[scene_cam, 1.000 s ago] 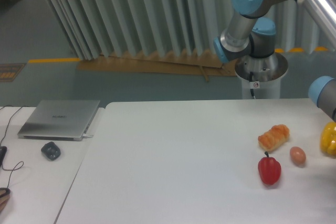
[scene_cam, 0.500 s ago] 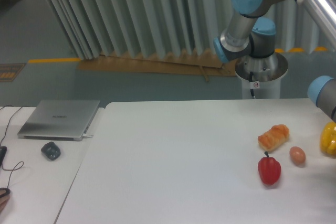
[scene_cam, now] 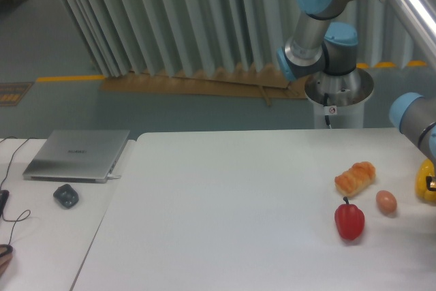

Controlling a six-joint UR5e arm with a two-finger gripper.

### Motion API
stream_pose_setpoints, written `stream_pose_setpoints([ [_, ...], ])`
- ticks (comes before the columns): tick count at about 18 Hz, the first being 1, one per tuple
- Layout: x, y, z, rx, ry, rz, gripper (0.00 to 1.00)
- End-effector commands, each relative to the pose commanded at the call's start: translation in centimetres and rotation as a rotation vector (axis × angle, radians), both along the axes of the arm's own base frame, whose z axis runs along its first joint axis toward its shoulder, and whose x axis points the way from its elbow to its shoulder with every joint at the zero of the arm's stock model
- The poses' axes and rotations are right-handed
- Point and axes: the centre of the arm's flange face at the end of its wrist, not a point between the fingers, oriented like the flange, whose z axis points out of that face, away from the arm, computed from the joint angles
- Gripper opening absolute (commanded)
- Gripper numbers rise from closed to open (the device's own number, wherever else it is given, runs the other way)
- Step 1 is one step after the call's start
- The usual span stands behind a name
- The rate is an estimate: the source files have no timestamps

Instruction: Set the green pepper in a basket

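Green pepper and fingers lie out of frame; finger state cannot be told.

A white table (scene_cam: 225,195) carried a red pepper (scene_cam: 349,220) at about four o'clock, a bread roll (scene_cam: 355,177) just above it, an egg (scene_cam: 386,201) beside them, and a yellow pepper (scene_cam: 426,180) at the three o'clock edge.
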Motion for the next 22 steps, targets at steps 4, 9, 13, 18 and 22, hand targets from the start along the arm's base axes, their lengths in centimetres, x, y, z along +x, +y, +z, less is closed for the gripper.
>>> stream_pose_setpoints([
  [4,1.0,-0.7,2.3,0.016,0.017,0.001,0.63],
  [9,1.5,-1.4,4.1,0.047,0.001,0.017,0.63],
  [13,2.1,-1.7,5.4,0.1,-0.037,0.06,0.62],
  [18,0.9,-3.9,6.4,0.187,-0.11,0.104,0.61],
  [22,0.1,-5.7,7.8,0.193,-0.116,0.127,0.59],
])
